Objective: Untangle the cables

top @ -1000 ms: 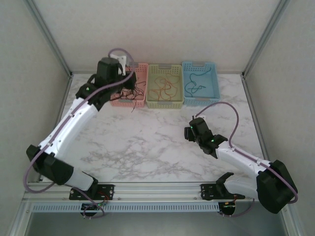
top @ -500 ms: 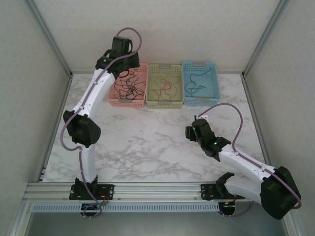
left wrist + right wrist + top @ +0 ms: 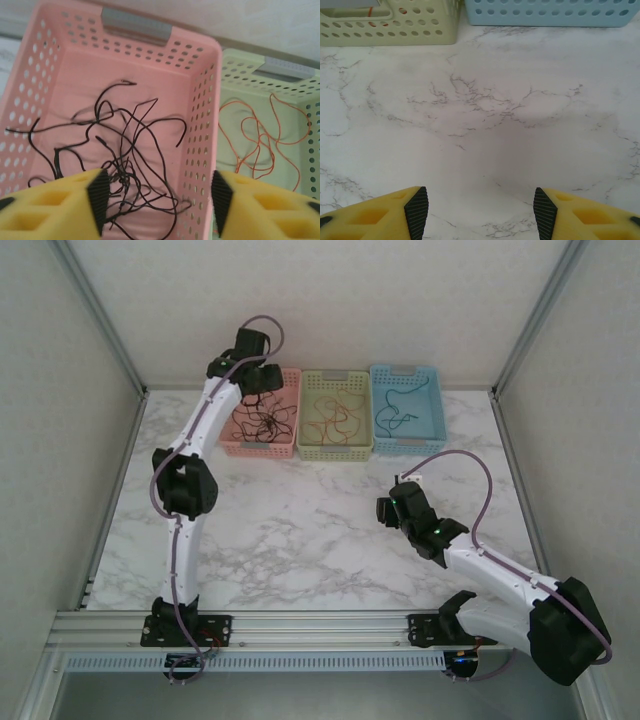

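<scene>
Left gripper (image 3: 159, 199), released and empty, hangs above the pink basket (image 3: 135, 26), which holds tangled black cables (image 3: 125, 170). Orange cables (image 3: 255, 145) lie in the green basket (image 3: 290, 67) just beside it. Right gripper (image 3: 480, 212), released, hovers over the marble table (image 3: 495, 110), well apart from the pink basket.

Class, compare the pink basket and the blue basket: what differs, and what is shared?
The pink basket holds a dense tangle of black cables; the blue basket holds sparse teal cables. The open left claw hovers above the pink basket, not the blue basket. Both are perforated and rectangular.
</scene>
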Tool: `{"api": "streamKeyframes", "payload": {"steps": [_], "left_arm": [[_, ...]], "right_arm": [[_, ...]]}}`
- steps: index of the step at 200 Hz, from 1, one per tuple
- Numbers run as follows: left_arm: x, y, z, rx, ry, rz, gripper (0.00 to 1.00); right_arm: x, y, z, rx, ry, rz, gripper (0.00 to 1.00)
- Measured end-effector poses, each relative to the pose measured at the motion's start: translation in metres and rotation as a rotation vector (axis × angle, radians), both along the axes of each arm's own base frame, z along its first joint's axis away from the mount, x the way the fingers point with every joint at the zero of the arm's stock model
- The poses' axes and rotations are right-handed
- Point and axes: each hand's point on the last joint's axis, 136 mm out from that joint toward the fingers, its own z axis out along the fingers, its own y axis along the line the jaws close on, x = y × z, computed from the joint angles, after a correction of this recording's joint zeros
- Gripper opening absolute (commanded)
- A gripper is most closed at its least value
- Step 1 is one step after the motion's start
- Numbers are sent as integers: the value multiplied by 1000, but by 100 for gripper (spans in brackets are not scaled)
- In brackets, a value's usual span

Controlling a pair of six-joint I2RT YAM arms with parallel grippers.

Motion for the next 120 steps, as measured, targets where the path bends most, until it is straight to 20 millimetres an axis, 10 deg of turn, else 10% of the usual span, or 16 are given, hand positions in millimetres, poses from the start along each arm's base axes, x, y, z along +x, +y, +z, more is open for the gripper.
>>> {"api": "streamKeyframes", "payload": {"steps": [51, 83, 93, 120], "left_arm": [[-35, 4, 27, -12, -3, -26, 67], [-114, 25, 80, -57, -125, -33, 76], [-144, 34, 97, -76, -199, -32, 99], [-220, 70, 110, -98, -391, 33, 100]], "right_arm": [[0, 0, -4, -7, 10, 0, 60], [-1, 0, 0, 1, -1, 0, 60], [-2, -1, 2, 9, -14, 0, 60], [-5, -7, 11, 35, -67, -12, 65]]}}
